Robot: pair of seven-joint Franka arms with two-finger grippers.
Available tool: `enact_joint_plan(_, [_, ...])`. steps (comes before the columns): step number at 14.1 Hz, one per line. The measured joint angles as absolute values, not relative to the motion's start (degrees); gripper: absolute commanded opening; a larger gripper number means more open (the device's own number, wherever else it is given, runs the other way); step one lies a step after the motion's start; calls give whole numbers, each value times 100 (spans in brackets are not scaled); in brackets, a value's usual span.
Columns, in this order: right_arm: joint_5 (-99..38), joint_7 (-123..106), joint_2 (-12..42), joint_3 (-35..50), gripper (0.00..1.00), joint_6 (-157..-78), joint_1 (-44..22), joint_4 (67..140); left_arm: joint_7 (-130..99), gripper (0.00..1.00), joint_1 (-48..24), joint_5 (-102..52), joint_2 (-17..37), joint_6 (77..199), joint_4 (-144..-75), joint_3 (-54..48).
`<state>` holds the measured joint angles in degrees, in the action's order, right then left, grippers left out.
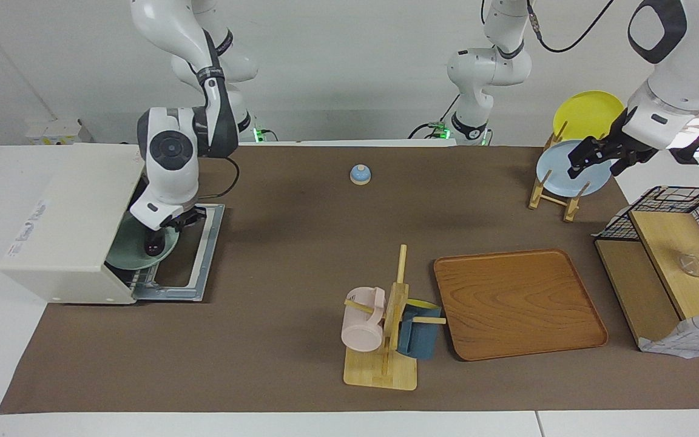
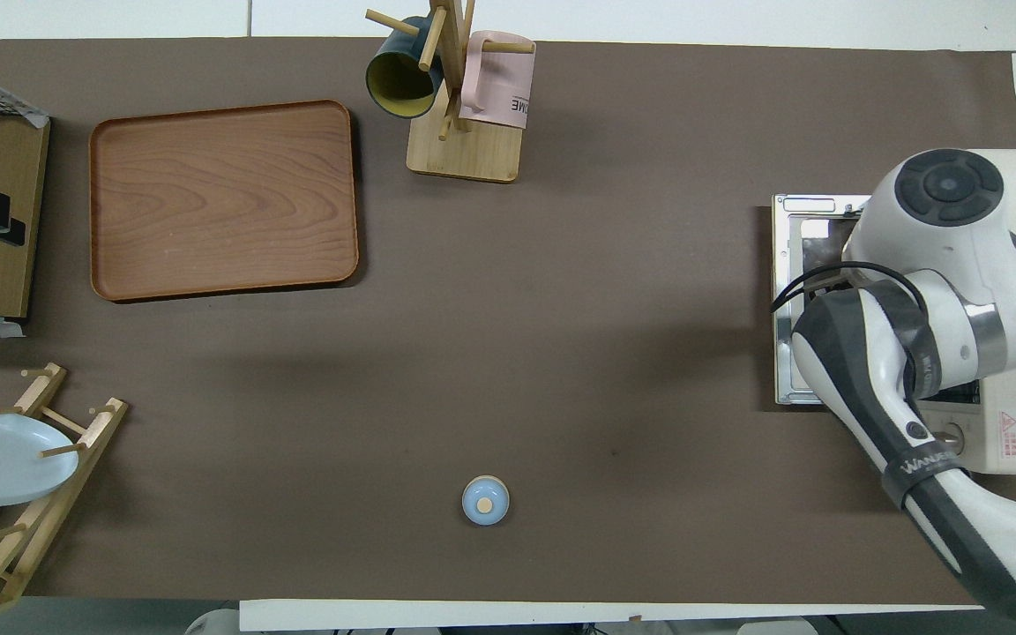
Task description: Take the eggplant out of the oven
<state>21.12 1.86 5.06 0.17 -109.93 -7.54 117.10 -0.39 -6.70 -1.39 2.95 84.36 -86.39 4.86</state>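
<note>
The oven [image 1: 70, 224] stands at the right arm's end of the table, its door [image 1: 195, 255] dropped flat — a plate [image 1: 137, 249] juts from its mouth. The wooden tray [image 1: 516, 303] lies beside the mug tree [image 1: 386, 328]. Nearer the robots sits a bell [image 1: 360, 174]; the plate rack [image 1: 559, 182] and wire basket [image 1: 683, 209] occupy the left arm's end.

Bright, even light from overhead; soft shadows pool under the right arm [image 1: 170, 164] and the rack [image 1: 386, 328] on the table [image 1: 301, 243]. Both views are sharp.
</note>
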Motion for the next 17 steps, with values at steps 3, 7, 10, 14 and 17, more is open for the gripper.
enact_joint_plan(3, [1892, 618, 628, 59, 0, -10175, -1629, 10866, -39, 100, -670, -139, 295, 8436, -8639, 486])
enact_joint_plan(7, [1125, 2677, 1915, 131, 0, -8984, -3157, 8603, -39, 100, -684, -139, 295, 8439, -8639, 480])
enact_joint_plan(10, [677, 4175, 3544, 185, 0, -8891, -3997, 6615, -41, 100, -701, -138, 295, 8462, -8639, 477])
enact_joint_plan(14, [600, 5053, 5021, 335, 7, -9609, -4368, 5393, -140, 100, -664, -121, 268, 8675, -8775, 490])
enact_joint_plan(17, [599, 5187, 5324, 338, 60, -9783, -4380, 5174, -197, 100, -747, -122, -57, 9957, -9825, 449])
